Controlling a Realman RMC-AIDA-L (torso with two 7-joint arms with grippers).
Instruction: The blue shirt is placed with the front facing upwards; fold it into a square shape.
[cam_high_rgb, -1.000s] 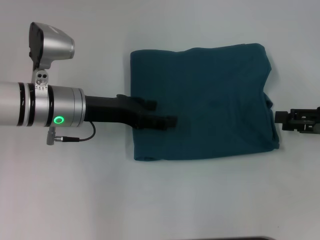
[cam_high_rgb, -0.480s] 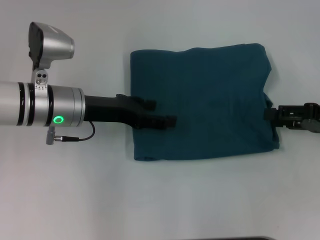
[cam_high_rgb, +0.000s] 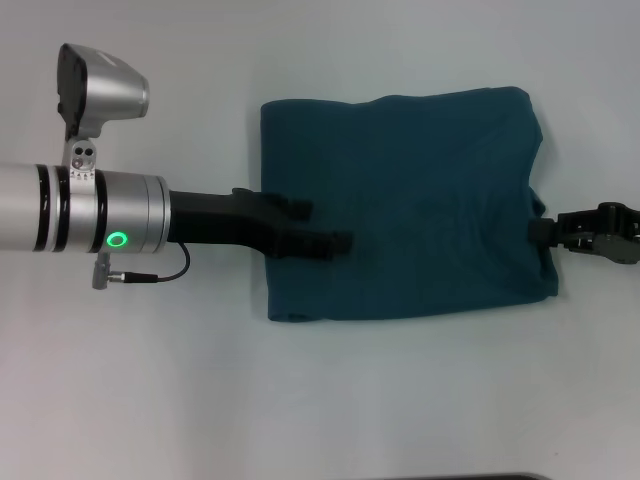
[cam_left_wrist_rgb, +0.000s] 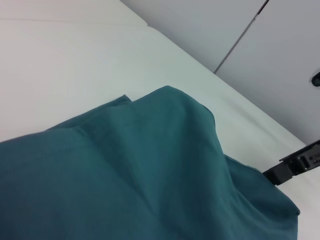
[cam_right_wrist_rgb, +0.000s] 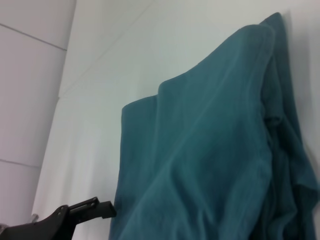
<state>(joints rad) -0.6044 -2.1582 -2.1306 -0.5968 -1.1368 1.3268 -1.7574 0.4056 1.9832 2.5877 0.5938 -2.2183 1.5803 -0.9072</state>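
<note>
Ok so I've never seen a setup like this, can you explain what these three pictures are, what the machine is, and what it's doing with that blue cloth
This is a robot with two arms, each ending in a gripper. One picture comes from a camera on its head, looking down at a white table. The other two come from cameras on its wrists, so they look low across the table.

On the table lies the blue shirt, already folded into a rough rectangle with its plain side up. No print shows.

In the head view the left gripper reaches in from the left and lies over the shirt's left part. The right gripper is at the shirt's right edge, where the layers bunch. The left one is wide open, not pinching the fabric, and the right one is closing. Each wrist picture shows the shirt with the other arm's gripper at its far edge.
</note>
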